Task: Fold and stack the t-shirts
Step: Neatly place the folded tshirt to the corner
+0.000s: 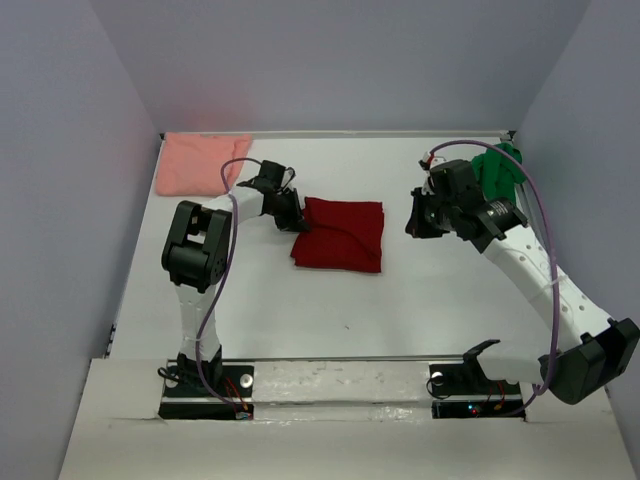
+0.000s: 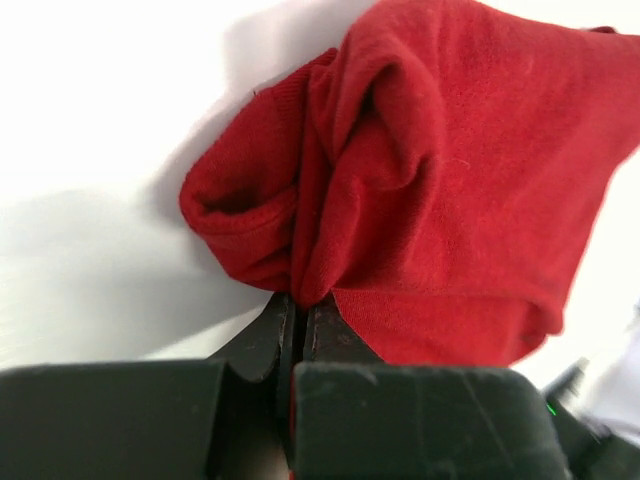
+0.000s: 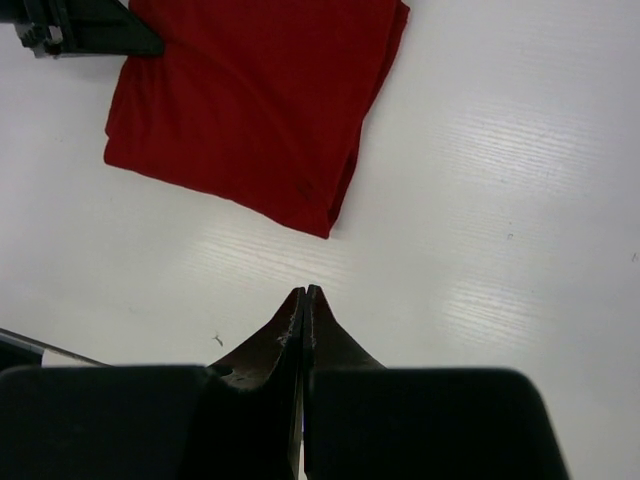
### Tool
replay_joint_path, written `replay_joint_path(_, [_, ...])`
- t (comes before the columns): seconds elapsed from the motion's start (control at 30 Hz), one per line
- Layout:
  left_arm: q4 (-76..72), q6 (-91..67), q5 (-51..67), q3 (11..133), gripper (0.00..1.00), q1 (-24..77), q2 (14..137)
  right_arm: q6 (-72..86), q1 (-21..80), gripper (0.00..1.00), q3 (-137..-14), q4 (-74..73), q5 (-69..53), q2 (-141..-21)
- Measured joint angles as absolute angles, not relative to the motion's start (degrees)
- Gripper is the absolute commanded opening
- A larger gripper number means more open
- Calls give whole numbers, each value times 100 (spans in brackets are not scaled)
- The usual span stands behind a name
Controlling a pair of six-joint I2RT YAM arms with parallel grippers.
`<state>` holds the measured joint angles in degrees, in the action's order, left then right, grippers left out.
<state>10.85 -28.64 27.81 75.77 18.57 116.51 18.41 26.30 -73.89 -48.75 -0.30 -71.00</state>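
Dark red t-shirt (image 1: pixel 340 235) lies mid-table, slightly left of centre, folded into a rough rectangle on the white table (image 1: pixel 400 310). Its near and right edges are flat, with layered edges showing at the right side. Its left edge is lifted and bunched.

Left gripper (image 1: pixel 298 226) sits at that left edge, toward the far corner, jaws closed and pinching the red cloth. In the left wrist view the fingertips (image 2: pixel 298 305) meet on a fold of the shirt (image 2: pixel 450 180), and the fabric puckers into a raised ridge right above them, with a rolled hem to the left of the pinch.

Right gripper (image 1: pixel 420 222) is right of the red shirt and apart from it, with bare table between. Its jaws are fully closed and hold nothing. In the right wrist view the tips (image 3: pixel 303 295) are pressed together above the table, with the red shirt (image 3: pixel 260 100) beyond them and the left gripper (image 3: pixel 90 30) at the shirt's corner, top left of that view.

Pink t-shirt (image 1: pixel 195 163) is in the far left corner of the table, lying flat as a folded rectangle, well apart from the red one.

Green t-shirt (image 1: pixel 497 170) is at the far right, crumpled in a heap, partly hidden behind the right arm, just beyond the right gripper. No shirts are stacked.
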Motion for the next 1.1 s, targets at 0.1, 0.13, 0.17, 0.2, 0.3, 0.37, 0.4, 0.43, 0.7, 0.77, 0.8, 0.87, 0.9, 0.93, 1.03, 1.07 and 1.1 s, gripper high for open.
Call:
replay_joint_path(0.1, [1566, -2676, 2128, 7999, 0, 1848, 11649, 1846, 2630, 0, -7279, -4825, -75, -7120])
replay_joint_path(0.13, [1680, -2615, 1931, 8128, 0, 1831, 11649, 1850, 2630, 0, -7253, -4799, -91, -7140])
replay_joint_path(0.17, [1865, -2545, 1717, 8313, 0, 1820, 11649, 1868, 2630, 0, -7227, -4762, -110, -7185])
replay_joint_path(0.2, [1949, -2504, 1597, 8427, 0, 1809, 11649, 1883, 2630, 0, -7214, -4733, -123, -7231])
replay_joint_path(0.3, [2281, -2314, 1166, 8906, 0, 1787, 11649, 1885, 2630, 0, -7126, -4565, -132, -7485])
replay_joint_path(0.37, [2561, -2187, 923, 9279, 0, 1778, 11679, 1883, 2628, 0, -7111, -4539, -123, -7677])
replay_joint_path(0.4, [2681, -2130, 834, 9480, 0, 1776, 11723, 1883, 2630, 0, -7111, -4515, -121, -7784])
replay_joint_path(0.43, [2740, -2075, 755, 9690, 0, 1774, 11769, 1883, 2630, 0, -7111, -4495, -119, -7861])
replay_joint_path(0.7, [3343, -1717, 447, 11142, 0, 1699, 12519, 1938, 2630, 0, -7109, -4276, -89, -8429])
replay_joint_path(0.77, [3476, -1653, 443, 11456, 0, 1664, 12768, 1970, 2630, 0, -7109, -4222, -23, -8512])
replay_joint_path(0.8, [3514, -1636, 440, 11537, 0, 1649, 12831, 1986, 2630, 0, -7109, -4176, 34, -8560])
replay_joint_path(0.87, [3669, -1581, 421, 11754, 0, 1599, 12988, 2005, 2630, 0, -7109, -4130, 113, -8630])
replay_joint_path(0.9, [3752, -1546, 399, 11869, 0, 1564, 13052, 2014, 2630, 0, -7109, -4099, 154, -8670])
replay_joint_path(0.93, [3852, -1514, 375, 12025, 0, 1531, 13122, 2014, 2628, 0, -7109, -4062, 185, -8722])
replay_joint_path(1.03, [4042, -1417, 294, 12446, 0, 1437, 13235, 2012, 2630, 0, -7109, -4001, 217, -8842])
replay_joint_path(1.07, [4084, -1378, 257, 12623, 0, 1393, 13260, 2012, 2630, 0, -7109, -3988, 222, -8895])
replay_joint_path(1.1, [4108, -1341, 226, 12737, 0, 1352, 13262, 2005, 2630, 0, -7109, -3983, 233, -8927])
